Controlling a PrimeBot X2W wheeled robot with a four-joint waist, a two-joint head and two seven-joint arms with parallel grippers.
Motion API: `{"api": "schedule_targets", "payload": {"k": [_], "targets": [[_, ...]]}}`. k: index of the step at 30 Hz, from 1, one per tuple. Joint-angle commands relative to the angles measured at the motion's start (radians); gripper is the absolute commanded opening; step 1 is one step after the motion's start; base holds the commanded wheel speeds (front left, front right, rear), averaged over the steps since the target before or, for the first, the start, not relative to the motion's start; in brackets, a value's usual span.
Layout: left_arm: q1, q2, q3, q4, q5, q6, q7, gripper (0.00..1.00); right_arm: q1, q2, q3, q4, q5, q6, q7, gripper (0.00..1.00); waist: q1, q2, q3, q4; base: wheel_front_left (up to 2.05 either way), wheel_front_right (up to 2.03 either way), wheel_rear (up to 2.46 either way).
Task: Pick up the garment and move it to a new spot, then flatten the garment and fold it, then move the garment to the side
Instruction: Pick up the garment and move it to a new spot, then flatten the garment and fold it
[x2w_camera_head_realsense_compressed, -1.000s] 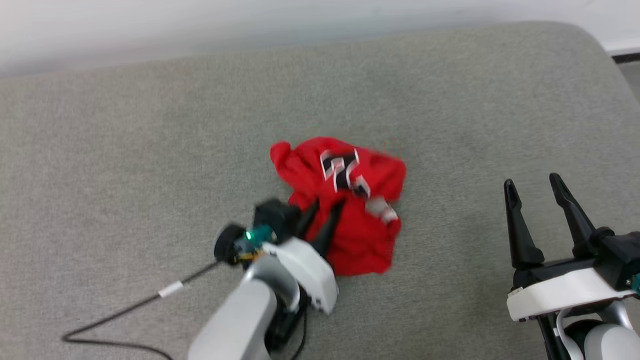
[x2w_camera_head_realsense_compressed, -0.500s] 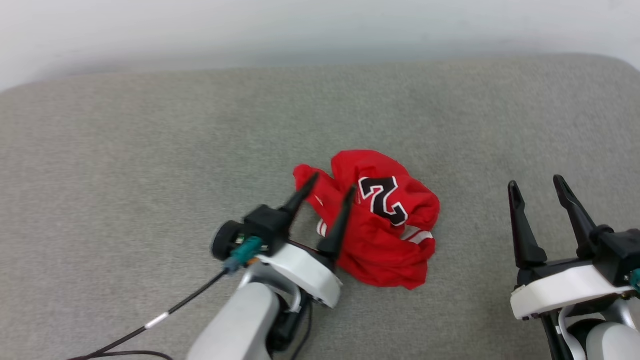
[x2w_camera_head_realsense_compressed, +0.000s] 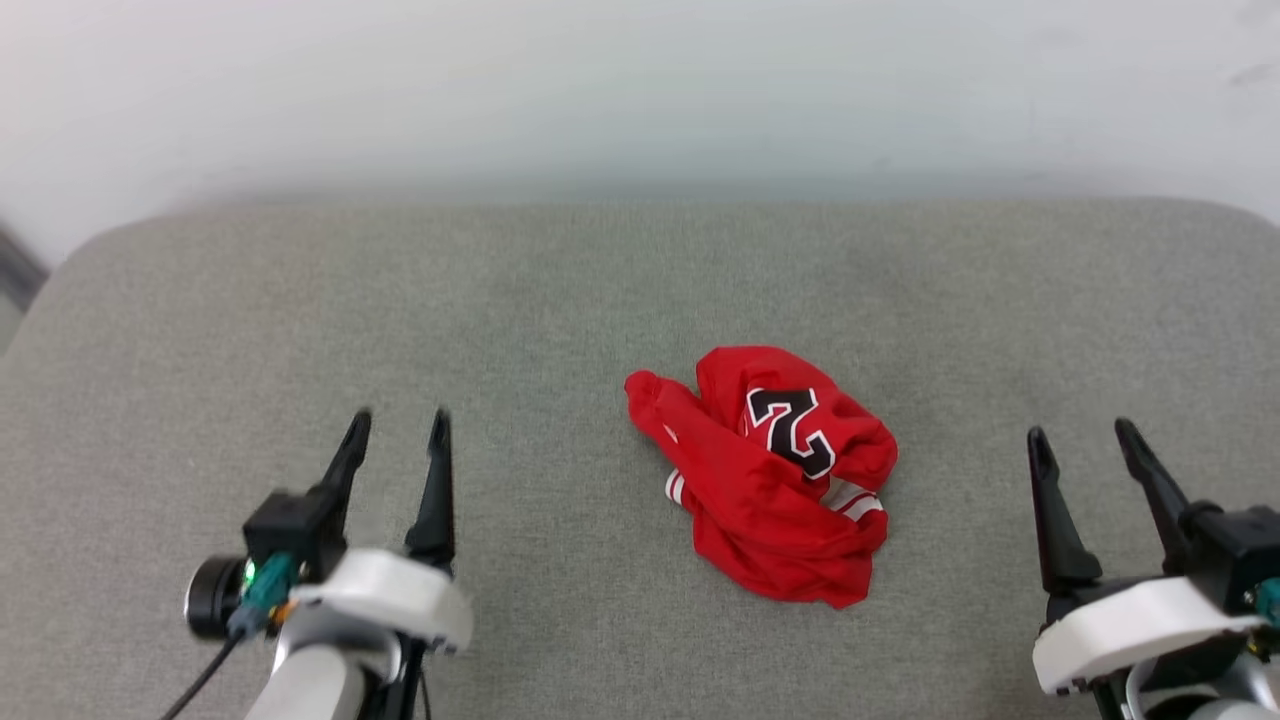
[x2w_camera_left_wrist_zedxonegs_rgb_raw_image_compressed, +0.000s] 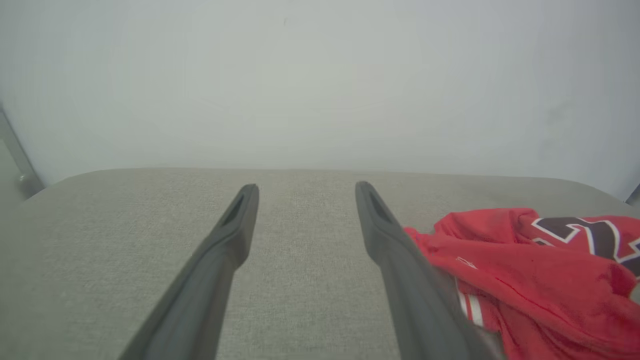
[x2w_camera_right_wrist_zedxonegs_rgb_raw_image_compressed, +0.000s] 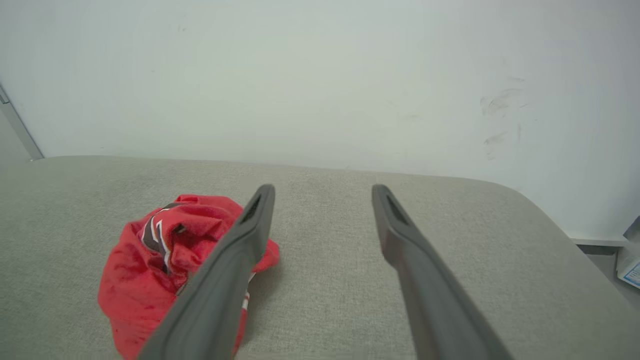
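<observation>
Left gripper (x2w_camera_head_realsense_compressed: 401, 416) and right gripper (x2w_camera_head_realsense_compressed: 1079, 430) gape empty, flanking crumpled garment (x2w_camera_head_realsense_compressed: 775, 480) on grey cushion (x2w_camera_head_realsense_compressed: 500, 300).

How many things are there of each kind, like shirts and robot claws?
Red jersey: 1
Robot claws: 2, the left claw and the right claw, both open
Grey padded surface: 1
Total: 4

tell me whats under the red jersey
The red jersey lies crumpled on the grey cushion. Whatever sits beneath its folds is covered and cannot be seen.
</observation>
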Motion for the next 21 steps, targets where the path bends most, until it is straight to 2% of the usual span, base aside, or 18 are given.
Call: {"api": "schedule_targets", "payload": {"k": [1,4,11,21], "targets": [[0.026,0.007,0.002,-0.010,0.002,0.007,-0.002,1.00,0.019,0.002,-0.001,0.001,-0.002,0.000,0.003,1.00,0.0001,-0.0001,-0.021,-0.001,0.00,0.00,0.00],[0.073,0.029,0.001,-0.030,0.002,0.015,0.015,1.00,0.043,0.002,0.000,-0.003,0.000,0.000,0.013,1.00,0.0001,-0.0001,-0.045,-0.003,0.00,0.00,0.00],[0.120,0.040,-0.013,-0.082,0.006,0.034,0.044,1.00,0.068,0.002,0.002,-0.024,0.006,0.000,0.029,1.00,0.0001,-0.0001,-0.058,-0.005,0.00,0.00,0.00],[0.071,0.053,-0.020,-0.112,0.009,0.040,0.074,1.00,0.047,0.002,0.002,-0.039,0.006,0.000,0.034,1.00,0.0001,-0.0001,-0.032,-0.006,0.00,0.00,0.00]]}}
